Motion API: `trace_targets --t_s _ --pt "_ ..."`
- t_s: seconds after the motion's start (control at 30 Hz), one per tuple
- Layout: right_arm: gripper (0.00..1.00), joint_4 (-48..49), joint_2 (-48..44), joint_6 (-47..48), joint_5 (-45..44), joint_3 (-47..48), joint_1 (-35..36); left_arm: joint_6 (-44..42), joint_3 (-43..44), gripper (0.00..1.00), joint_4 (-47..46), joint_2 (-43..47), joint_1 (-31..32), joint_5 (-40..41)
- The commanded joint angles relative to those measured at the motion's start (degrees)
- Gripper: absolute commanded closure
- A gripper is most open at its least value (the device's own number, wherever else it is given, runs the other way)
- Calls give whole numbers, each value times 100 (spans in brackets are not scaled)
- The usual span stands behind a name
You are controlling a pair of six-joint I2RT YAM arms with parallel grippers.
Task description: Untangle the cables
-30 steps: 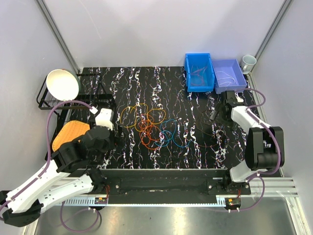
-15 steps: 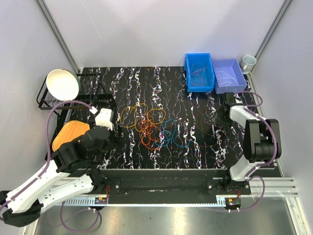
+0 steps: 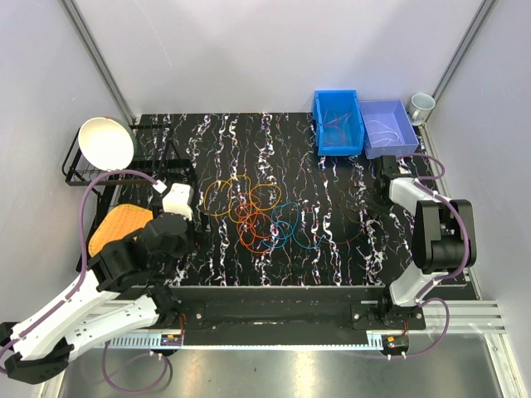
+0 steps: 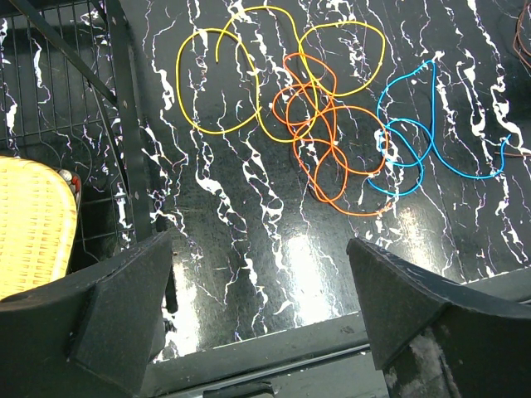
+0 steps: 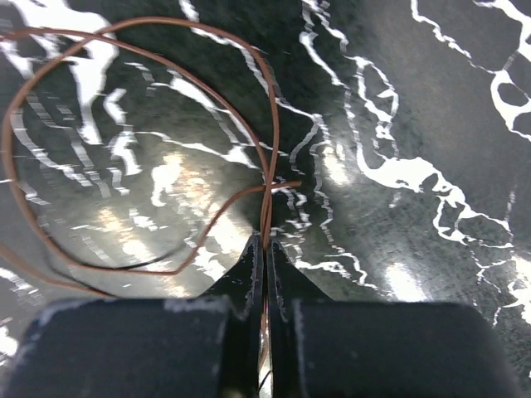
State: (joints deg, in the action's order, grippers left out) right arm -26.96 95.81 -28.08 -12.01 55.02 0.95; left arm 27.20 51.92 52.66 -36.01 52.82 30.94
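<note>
The cables lie mid-table in a tangle: a yellow one (image 3: 222,199) (image 4: 180,91), an orange one (image 3: 251,230) (image 4: 362,213) and a blue one (image 3: 296,230) (image 4: 433,99), all overlapping. A dark red cable (image 5: 272,149) (image 3: 358,235) loops apart at the right. My right gripper (image 5: 265,242) (image 3: 383,187) is down at the table, shut on this dark red cable where two of its strands cross. My left gripper (image 4: 257,240) hangs open near the table's front left, short of the tangle, with nothing between its fingers.
A blue bin (image 3: 338,123) and a paler bin (image 3: 387,128) holding thin wires stand at the back right, a cup (image 3: 421,104) beside them. At the left, a black wire rack (image 3: 83,174) (image 4: 124,124) carries a white bowl (image 3: 106,143); a yellow woven pad (image 3: 120,225) (image 4: 33,215) lies there.
My right gripper has gone from open to shut on the dark red cable, and its arm has drawn in slightly. The left arm and the tangle have not moved.
</note>
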Motion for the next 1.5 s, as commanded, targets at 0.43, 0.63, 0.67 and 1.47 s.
trace_targets --t_s 0.43,0.63,0.67,1.47 --pt "100 -477 -1547 100 445 1967 -25 -31 -6 6 -265 -55 -17 123" --pt "100 -477 -1434 337 85 2757 -16 -22 -6 1 -266 -55 -8 132" --pt "100 -477 -1373 390 59 2872 -25 -22 -7 1 -265 -47 -17 149" --pt "100 446 1122 1410 -381 5984 -675 22 -15 1 -239 -152 -17 263"
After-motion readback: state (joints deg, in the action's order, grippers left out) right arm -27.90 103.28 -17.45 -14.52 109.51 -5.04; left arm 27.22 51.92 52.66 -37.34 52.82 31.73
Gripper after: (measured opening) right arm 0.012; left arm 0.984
